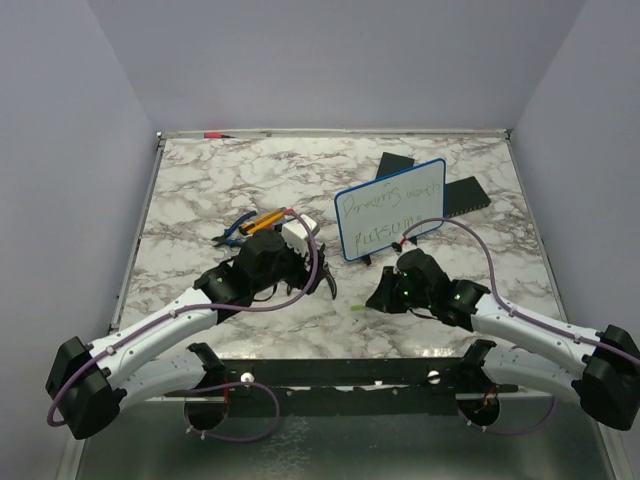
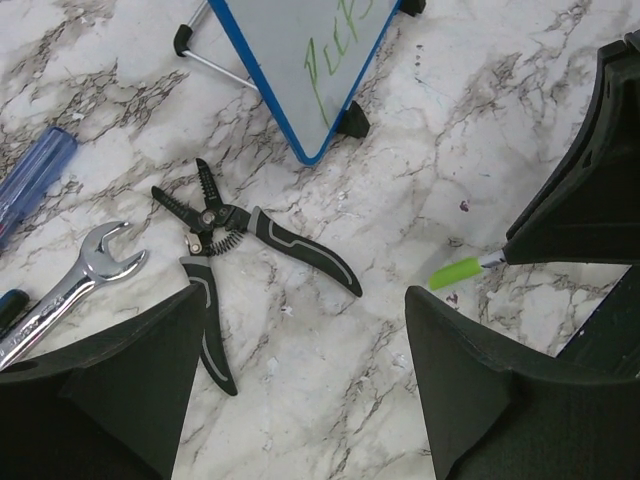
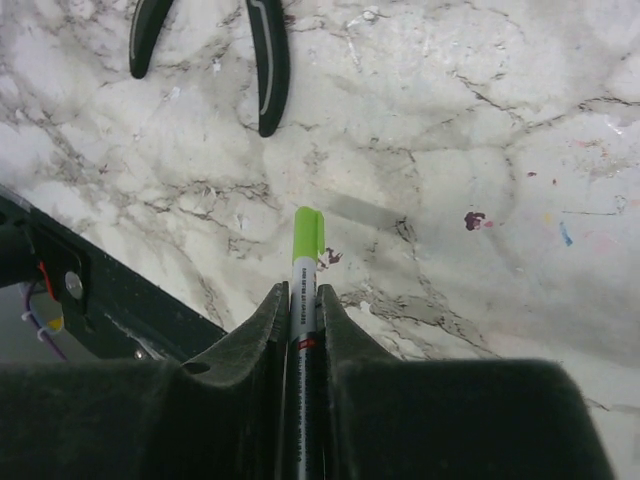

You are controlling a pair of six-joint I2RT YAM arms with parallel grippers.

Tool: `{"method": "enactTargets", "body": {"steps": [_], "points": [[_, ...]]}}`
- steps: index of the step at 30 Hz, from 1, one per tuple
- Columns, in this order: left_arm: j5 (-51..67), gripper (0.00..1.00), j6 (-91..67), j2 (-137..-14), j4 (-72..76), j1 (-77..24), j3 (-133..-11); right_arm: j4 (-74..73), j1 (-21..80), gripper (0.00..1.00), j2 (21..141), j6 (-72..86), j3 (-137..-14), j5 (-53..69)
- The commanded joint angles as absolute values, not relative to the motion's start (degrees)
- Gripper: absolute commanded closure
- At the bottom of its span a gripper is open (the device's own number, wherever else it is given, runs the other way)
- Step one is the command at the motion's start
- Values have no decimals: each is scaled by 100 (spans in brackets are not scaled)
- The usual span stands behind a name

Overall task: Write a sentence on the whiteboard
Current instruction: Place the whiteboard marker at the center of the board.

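Two lines of green scrawl, the sentence [image 1: 388, 197], already run across the whiteboard [image 1: 392, 215], so the writing looks done or nearly so. You cannot read the words here, nor tell whether the last one is finished.

Your right gripper [image 3: 302, 298] is pinched narrow on a marker [image 3: 307, 240], low over the tabletop [image 1: 220, 180] on the near side of the board and clear of it. The marker's bright green end, which looks like a cap, points near-left, away from the board. Probably all that is left is setting the marker down.

Your left gripper [image 2: 305, 320] is spread wide and holds nothing, with a pair of pliers [image 2: 235, 225] lying just ahead of it.

The whiteboard stands propped on its black feet at centre-right, just far of the right gripper. Its face leans back and looks toward the near edge. Its long axis runs left to right, the right end a little farther, and both written lines follow it.
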State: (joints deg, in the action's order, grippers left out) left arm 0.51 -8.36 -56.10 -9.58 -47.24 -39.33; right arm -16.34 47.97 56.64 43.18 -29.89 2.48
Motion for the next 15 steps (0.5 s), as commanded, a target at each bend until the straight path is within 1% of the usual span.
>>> {"method": "enactTargets", "body": {"steps": [1,6,8,12,15], "points": [[-147,20,-1010,-5644,-1061,-4538,-4082,-1389,4611,82,5813,4369,-2933,248],[-224,18,-1089,-5601,-1063,-4360,-4062,-1850,4505,56,5724,4297,-3111,37],[-305,18,-1136,-5591,-1063,-4300,-4062,-2016,4472,47,5646,4250,-3187,-223],[-463,17,-1238,-5541,-1059,-4136,-4055,-2281,4309,30,5455,4125,-3323,-516],[-625,14,-1323,-5472,-1063,-3962,-4050,-2398,4091,22,5327,3988,-3405,-684]]}}
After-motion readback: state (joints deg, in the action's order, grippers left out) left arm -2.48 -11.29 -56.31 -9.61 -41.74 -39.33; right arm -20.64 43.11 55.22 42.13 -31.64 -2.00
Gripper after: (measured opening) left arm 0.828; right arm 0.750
